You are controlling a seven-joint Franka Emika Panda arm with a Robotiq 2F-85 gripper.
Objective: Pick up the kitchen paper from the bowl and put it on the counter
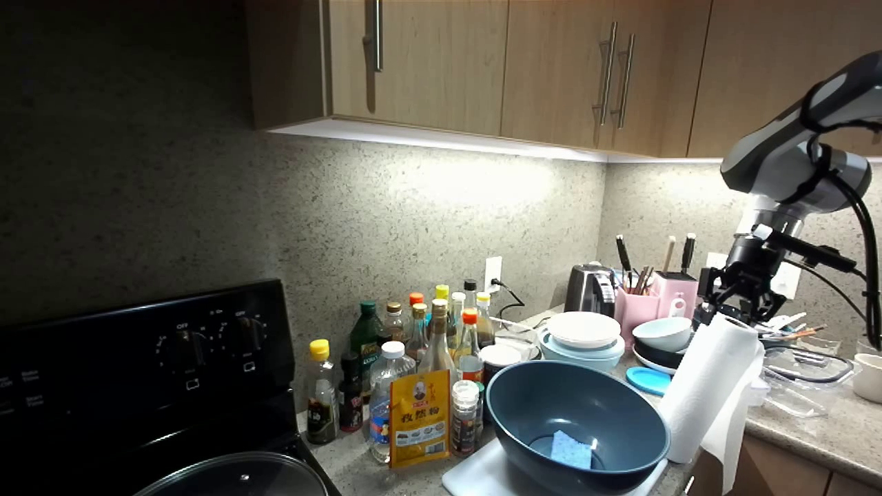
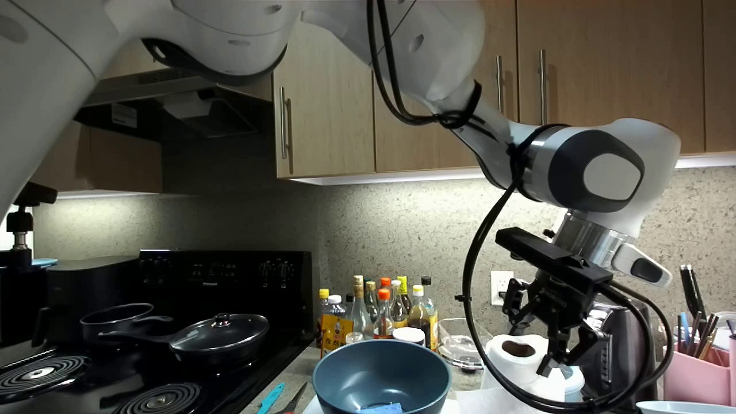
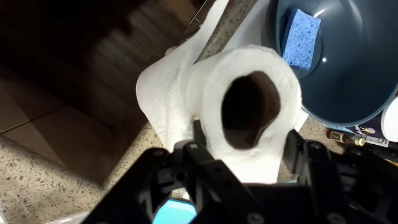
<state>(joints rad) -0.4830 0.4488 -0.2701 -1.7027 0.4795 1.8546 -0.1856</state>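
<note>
ok so rn the kitchen paper (image 1: 706,389) is outside the bowl (image 1: 586,389), right beside it at the edge of the counter (image 1: 837,434), w/ a loose sheet trailing down from the roll. In an exterior view it's def tilted, top end leaning away from the bowl. The gripper (image 3: 245,140) is pointing down at that top end, jaws roughly a roll's width apart, so partway closed at most, w/ its fingers (image 3: 293,147) on opposite sides of the roll. Afaict they're both pressed on the paper and have hold of it, and the core hole looks kinda squashed in the wrist view. Can't tell if the bottom end touches the counter or just hangs by it tbh. Bowl's on a white board (image 1: 475,475) w/ a blue sponge (image 3: 301,39) lying inside at the bottom. Near the bowl there's a bunch of bottles (image 1: 439,355), w/ a yellow packet (image 1: 419,420) standing up in front of some of them, and the black stove (image 2: 230,379) has a lidded pan (image 2: 221,336) on it.
</note>
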